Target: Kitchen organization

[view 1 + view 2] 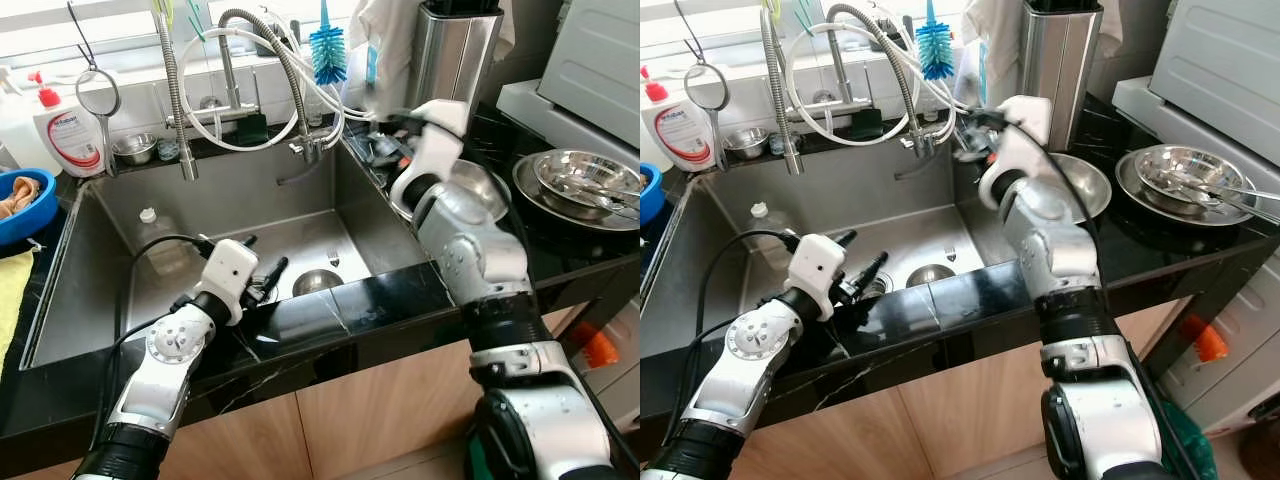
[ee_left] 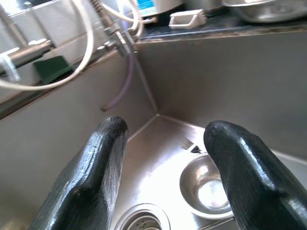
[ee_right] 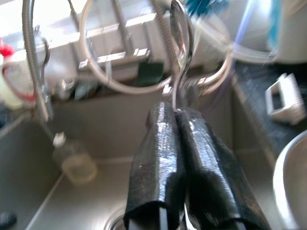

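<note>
Item: right gripper (image 3: 180, 120), fingers pressed together on the handle of a metal spoon (image 3: 181, 52); you hold it raised over the right-hand end of the sink (image 1: 100, 250), beside the looped white hoses (image 1: 215, 125) and the tap (image 1: 290, 75). Risk: the grip sits on a thin, smooth handle, so the spoon may pivot or slip if you swing fast, and the bowl end could snag a hose in passing. Item: left gripper (image 2: 163, 158), fingers spread wide with nothing between them, hanging over the sink's near edge. Item: small steel bowl (image 2: 206, 184), lying on the sink floor next to the drain (image 2: 141, 218), below and just ahead of your left fingers, apart from them. Risk: reaching down carelessly, you could knock the bowl sliding rather than catch its rim.
</note>
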Available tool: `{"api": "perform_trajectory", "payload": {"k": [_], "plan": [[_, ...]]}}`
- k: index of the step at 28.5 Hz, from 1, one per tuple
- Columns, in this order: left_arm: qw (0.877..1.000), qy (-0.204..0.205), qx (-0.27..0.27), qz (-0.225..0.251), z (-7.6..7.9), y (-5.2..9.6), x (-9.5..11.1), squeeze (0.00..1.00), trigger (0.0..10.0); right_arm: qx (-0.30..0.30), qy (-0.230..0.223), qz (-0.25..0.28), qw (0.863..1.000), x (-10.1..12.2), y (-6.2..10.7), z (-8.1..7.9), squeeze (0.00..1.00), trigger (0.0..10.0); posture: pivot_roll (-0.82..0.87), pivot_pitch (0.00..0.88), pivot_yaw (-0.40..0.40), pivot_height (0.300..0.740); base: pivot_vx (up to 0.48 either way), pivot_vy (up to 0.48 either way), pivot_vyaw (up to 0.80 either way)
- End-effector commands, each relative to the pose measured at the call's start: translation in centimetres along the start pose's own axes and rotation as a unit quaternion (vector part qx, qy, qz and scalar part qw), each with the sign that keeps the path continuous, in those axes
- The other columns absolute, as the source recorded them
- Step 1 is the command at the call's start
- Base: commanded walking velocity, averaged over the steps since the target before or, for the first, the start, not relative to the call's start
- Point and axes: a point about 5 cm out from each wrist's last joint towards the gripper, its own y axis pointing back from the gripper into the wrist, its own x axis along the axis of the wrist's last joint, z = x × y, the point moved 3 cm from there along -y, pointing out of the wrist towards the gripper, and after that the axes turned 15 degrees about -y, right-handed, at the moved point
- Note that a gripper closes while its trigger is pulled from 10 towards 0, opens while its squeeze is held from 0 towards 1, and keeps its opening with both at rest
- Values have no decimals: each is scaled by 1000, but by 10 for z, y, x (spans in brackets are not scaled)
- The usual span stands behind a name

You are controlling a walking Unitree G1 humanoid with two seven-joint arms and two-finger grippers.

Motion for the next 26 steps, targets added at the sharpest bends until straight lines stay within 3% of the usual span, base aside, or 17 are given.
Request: {"api": "perform_trajectory", "payload": {"k": [1, 15, 21, 26], "plan": [[1000, 13, 6, -21, -1, 4, -10, 0, 10000, 37, 7, -6, 999, 1, 0, -14, 0, 10000, -111, 0, 48, 740, 0, 0, 0], [1000, 8, 12, -23, -5, 5, -9, 0, 10000, 81, -3, -109, 991, -42, 7, -14, 0, 10000, -101, 0, 49, 740, 0, 0, 0], [1000, 4, 13, -22, -8, 5, -8, 0, 10000, 72, -28, -130, 989, -55, 7, -9, 0, 10000, -98, 0, 50, 740, 0, 0, 0], [1000, 5, 9, -22, -7, 6, -7, 0, 10000, 42, -43, -136, 989, -61, 9, 4, 0, 10000, -90, 0, 50, 740, 0, 0, 0]]}}
